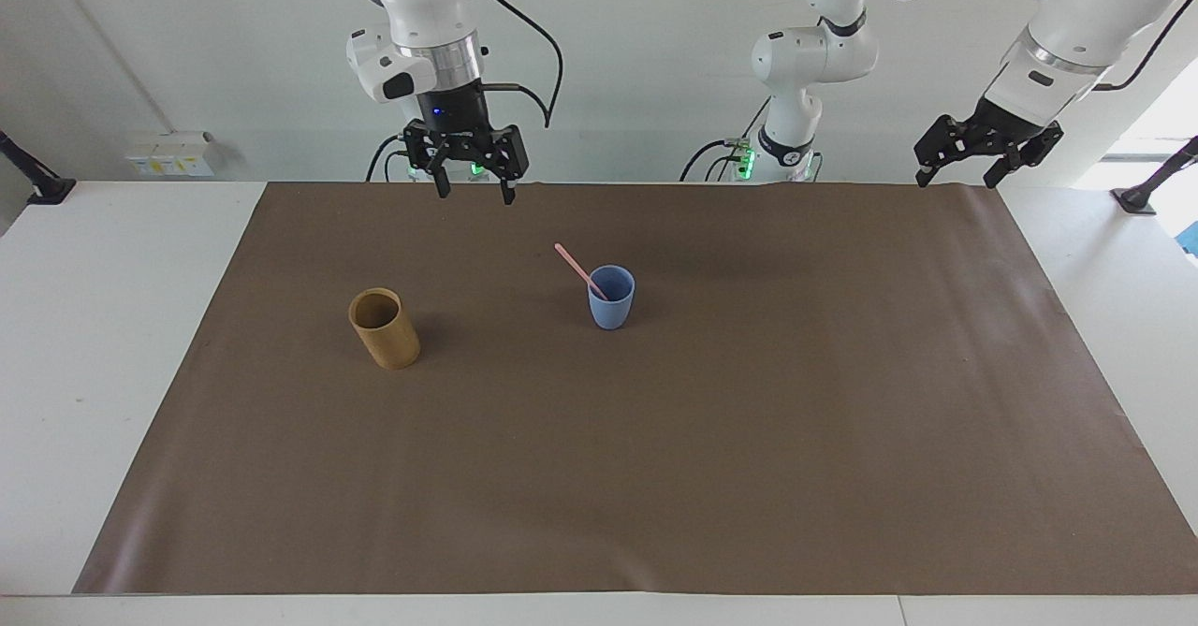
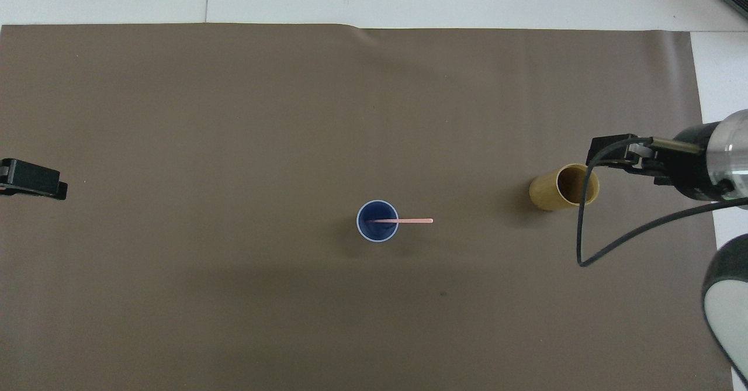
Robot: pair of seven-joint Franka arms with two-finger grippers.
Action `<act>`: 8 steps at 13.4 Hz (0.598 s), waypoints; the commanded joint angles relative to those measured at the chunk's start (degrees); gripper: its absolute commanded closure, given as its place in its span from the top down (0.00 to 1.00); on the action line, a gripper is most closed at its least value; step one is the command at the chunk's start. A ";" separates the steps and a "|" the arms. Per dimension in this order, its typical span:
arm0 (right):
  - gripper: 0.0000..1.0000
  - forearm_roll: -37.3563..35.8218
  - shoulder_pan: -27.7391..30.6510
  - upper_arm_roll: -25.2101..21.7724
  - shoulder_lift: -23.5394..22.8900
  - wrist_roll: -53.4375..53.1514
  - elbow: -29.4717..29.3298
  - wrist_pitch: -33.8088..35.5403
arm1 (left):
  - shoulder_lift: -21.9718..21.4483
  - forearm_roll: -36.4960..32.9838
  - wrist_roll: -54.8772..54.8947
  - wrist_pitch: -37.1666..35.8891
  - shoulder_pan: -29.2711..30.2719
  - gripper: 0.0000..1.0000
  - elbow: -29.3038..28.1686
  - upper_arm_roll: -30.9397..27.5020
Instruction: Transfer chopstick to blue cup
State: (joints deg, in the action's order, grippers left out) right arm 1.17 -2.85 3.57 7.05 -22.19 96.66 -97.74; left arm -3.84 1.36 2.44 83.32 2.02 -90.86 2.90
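This is a robotics lab, not a home or kitchen. A white table carries a plain brown mat, a staged work surface. Two white arms stand on bases at its edge with green status lights and black cables looping off them. The wall is bare and pale, with a socket strip. Black camera or clamp mounts sit at the table's ends.
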 commanded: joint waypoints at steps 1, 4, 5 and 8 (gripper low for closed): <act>1.00 -0.03 2.84 0.47 -7.38 1.18 -11.19 6.58 | -0.91 -0.04 0.29 0.62 0.53 1.00 -0.81 0.18; 1.00 0.06 3.47 0.47 -10.30 1.62 -17.12 12.92 | -0.91 -0.04 0.29 0.62 0.53 1.00 -0.81 0.18; 1.00 0.76 3.73 0.29 -9.08 3.19 -15.81 13.10 | -0.91 -0.04 0.29 0.62 0.53 1.00 -0.81 0.18; 1.00 0.68 4.44 0.20 -6.00 9.88 -10.80 13.10 | -0.91 -0.04 0.29 0.62 0.53 1.00 -0.81 0.18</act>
State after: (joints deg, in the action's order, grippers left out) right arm 1.16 0.37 3.36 -1.25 -16.17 82.89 -84.88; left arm -3.84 1.36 2.44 83.32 2.02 -90.86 2.90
